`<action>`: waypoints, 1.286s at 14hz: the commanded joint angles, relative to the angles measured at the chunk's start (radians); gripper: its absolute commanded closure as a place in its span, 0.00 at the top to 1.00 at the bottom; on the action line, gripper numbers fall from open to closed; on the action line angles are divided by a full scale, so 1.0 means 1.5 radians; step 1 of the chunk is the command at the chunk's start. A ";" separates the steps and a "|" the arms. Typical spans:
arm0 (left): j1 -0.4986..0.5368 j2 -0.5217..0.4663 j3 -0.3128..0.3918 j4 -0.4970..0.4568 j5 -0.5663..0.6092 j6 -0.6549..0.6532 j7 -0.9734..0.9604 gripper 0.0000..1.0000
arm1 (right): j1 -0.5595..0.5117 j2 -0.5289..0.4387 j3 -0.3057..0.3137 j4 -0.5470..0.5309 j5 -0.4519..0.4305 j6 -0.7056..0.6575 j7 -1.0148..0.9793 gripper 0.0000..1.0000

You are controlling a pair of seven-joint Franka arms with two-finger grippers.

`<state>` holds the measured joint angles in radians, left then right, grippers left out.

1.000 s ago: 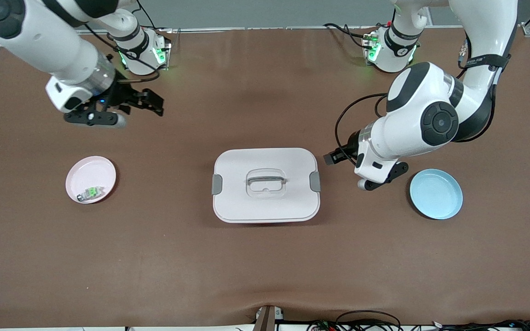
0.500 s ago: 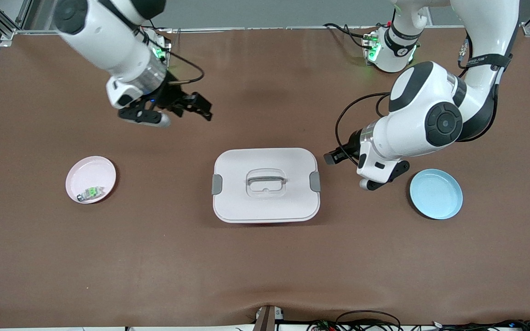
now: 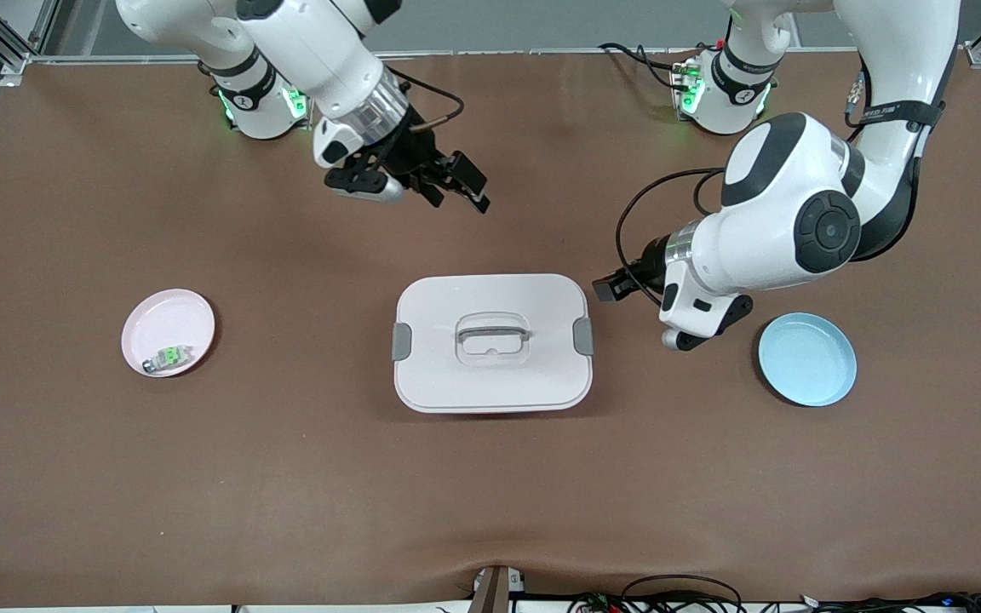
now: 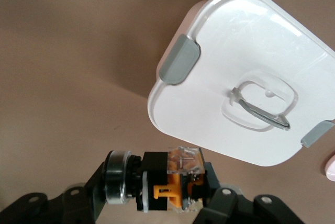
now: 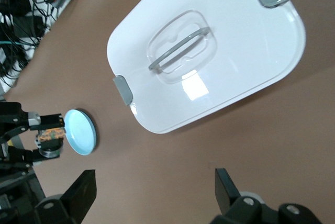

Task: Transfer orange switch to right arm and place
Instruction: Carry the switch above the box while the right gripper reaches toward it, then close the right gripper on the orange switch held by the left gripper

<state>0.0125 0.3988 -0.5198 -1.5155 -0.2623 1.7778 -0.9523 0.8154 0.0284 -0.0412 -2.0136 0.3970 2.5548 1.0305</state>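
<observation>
My left jaws are clamped on the orange switch (image 4: pixel 175 182), holding it in the air over bare worktop (image 3: pixel 490 494) at three o'clock of the white lidded box (image 3: pixel 490 383), between that box and the empty blue plate (image 3: pixel 807 358). My right jaws stand wide apart and empty over the worktop at about twelve o'clock of the box. The risk I see lies in the handover. My left jaws hold the switch by its ends, so only its middle is free for the right jaws to take. If they come in off line, I expect them to strike my left fingers or catch only a corner. If my left jaws open before the right ones have truly closed, the switch would likely fall, bounce off the lid or roll across the worktop. A skewed grip could also twist it and spoil the placing. The pink plate (image 3: pixel 163 319) at nine o'clock already carries a green-centred component (image 3: pixel 169 358), which a careless set-down there might knock.
</observation>
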 commanded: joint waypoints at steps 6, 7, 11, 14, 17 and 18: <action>-0.040 0.006 0.000 0.005 -0.147 0.037 -0.141 0.00 | 0.084 0.100 -0.008 0.025 0.136 0.212 0.028 1.00; -0.040 0.008 0.000 0.004 -0.168 0.038 -0.145 0.00 | 0.085 0.104 -0.008 0.033 0.151 0.212 0.028 1.00; -0.070 0.029 0.000 0.004 -0.168 0.042 -0.190 0.00 | 0.094 0.124 -0.008 0.066 0.181 0.212 0.027 1.00; -0.077 0.043 0.000 0.005 -0.169 0.045 -0.219 0.00 | 0.093 0.124 -0.009 0.073 0.179 0.212 0.016 1.00; -0.080 0.043 0.000 0.005 -0.172 0.042 -0.248 0.00 | 0.080 0.123 -0.014 0.072 0.168 0.212 -0.049 1.00; -0.079 0.042 0.000 0.006 -0.172 0.042 -0.251 0.00 | 0.070 0.122 -0.014 0.069 0.168 0.212 -0.075 1.00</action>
<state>-0.1045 0.4652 -0.5207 -1.5178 -0.4999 1.8433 -1.3019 0.9386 0.2015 -0.0566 -1.9238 0.6441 2.8739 0.9928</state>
